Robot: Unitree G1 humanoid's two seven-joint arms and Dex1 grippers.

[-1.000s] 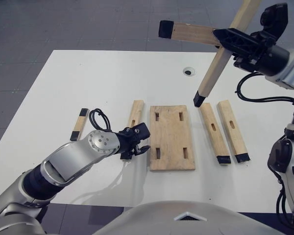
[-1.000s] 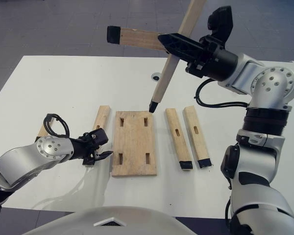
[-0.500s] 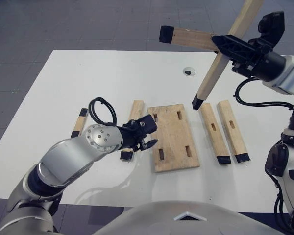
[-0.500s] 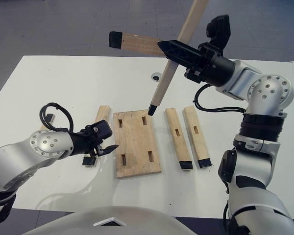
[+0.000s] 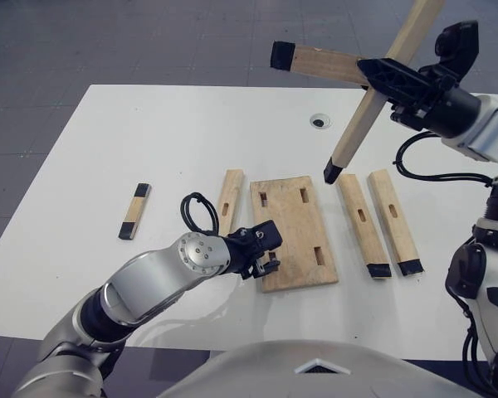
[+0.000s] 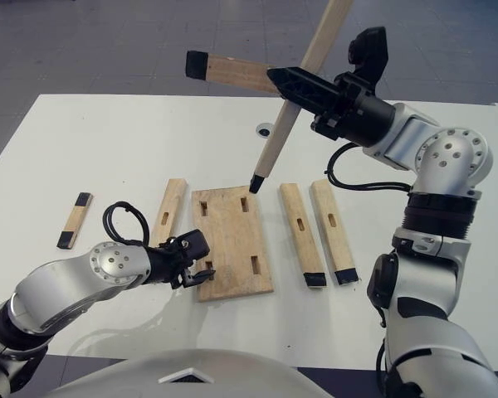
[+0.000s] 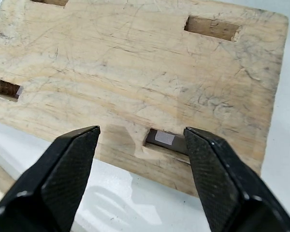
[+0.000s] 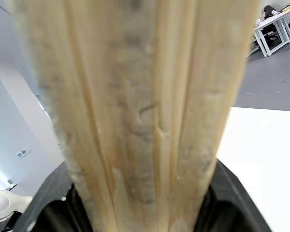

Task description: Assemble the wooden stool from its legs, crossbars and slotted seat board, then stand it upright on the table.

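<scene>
**Board flat under open left gripper, crossed pair held aloft**

The crossed pair (image 5: 367, 83) is cut off at the top edge of the head views, so its long bar's upper end cannot be seen. The right wrist view gives only a blurred close-up of its wood grain. The near end of the left leg (image 5: 229, 197) is hidden behind the left arm. Whether the left gripper (image 7: 141, 145) touches the board (image 5: 292, 232) cannot be told.

Count: one board with four slots; three legs lying loose (one to its left, two right legs (image 5: 363, 222) side by side, each with one slot); one short piece (image 5: 134, 211) far left; two bars joined in the air.

The board lies flat on the tabletop (image 5: 191, 133), with its long axis running away from the robot and its near end skewed slightly right. The left gripper is released, its fingers (image 7: 67, 169) spread at the board's near left edge. The right gripper (image 5: 386, 76) is clenched on the crossed pair above the tabletop's far right. The long bar slants down, with its black tip just above the board's far right corner
</scene>
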